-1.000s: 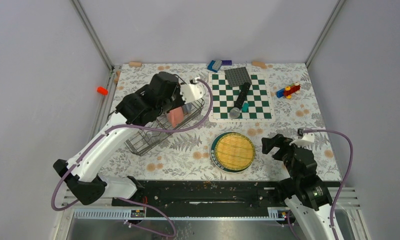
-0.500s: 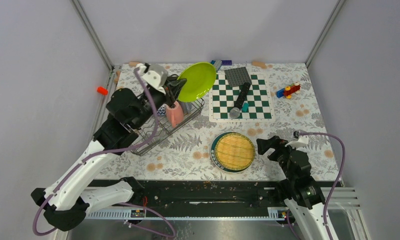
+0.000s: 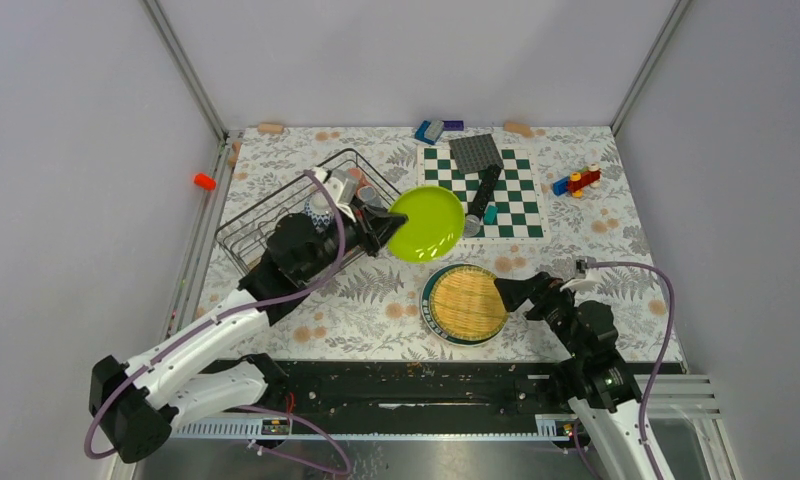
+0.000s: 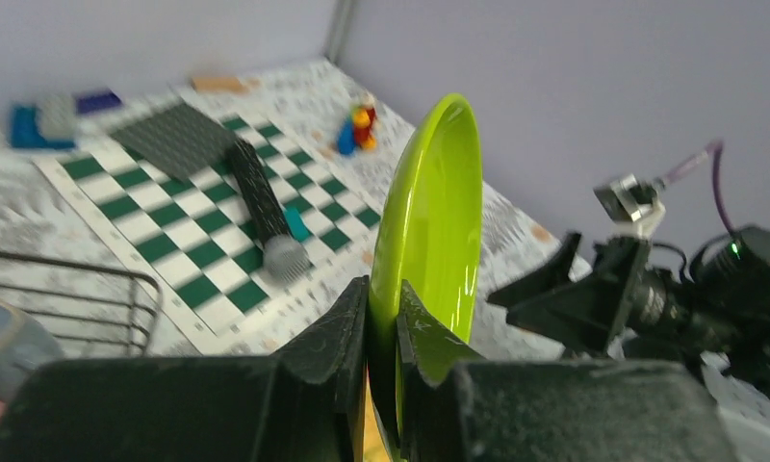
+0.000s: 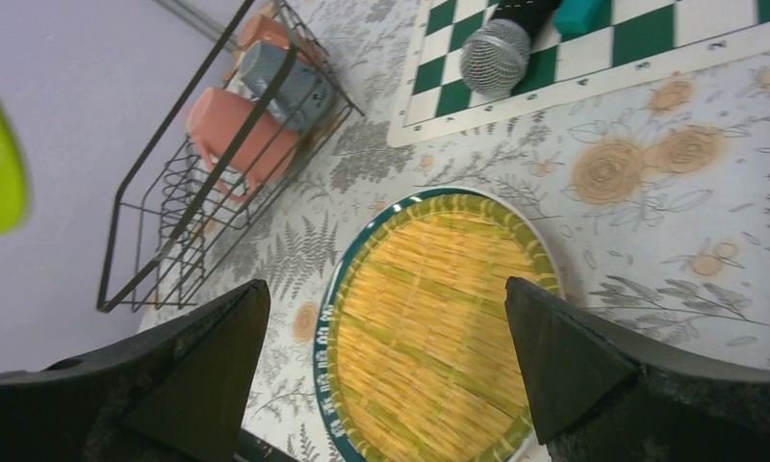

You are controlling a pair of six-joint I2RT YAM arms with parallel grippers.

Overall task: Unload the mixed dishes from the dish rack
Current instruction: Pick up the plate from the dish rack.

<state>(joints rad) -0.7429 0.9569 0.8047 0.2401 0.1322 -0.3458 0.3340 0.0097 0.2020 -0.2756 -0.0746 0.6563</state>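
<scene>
Bench [image 3: 376,300] space in front of the dish rack [image 3: 266,215] already held one yellow-orange plate [image 3: 466,303] lying flat, so the sensible landing spot for the lime-green plate [image 3: 428,224] was on top of it or just beside it. The lime-green plate hung in the air between the rack and the yellow-orange plate, clear of the wires. The closed left claw [image 4: 381,300] pinched it by the rim, and in the wrist view it stood nearly on edge. To do the step well, the arm would need to tip the plate flat, lower it until it rested, and only then let go. A release from edge-on would likely send it rolling toward the checkered board [image 3: 484,190]. The right claw [image 3: 521,292] hovered wide open and empty beside the yellow-orange plate, and had best give it room.

Counted: one rack; three plates in sight, one lime-green, one yellow-orange and one green-rimmed under the yellow-orange one; two mugs in the rack, one pink mug [image 5: 235,127] and one grey mug [image 5: 287,82]. A third pinkish thing possibly sat behind them, too cropped to tell.
</scene>
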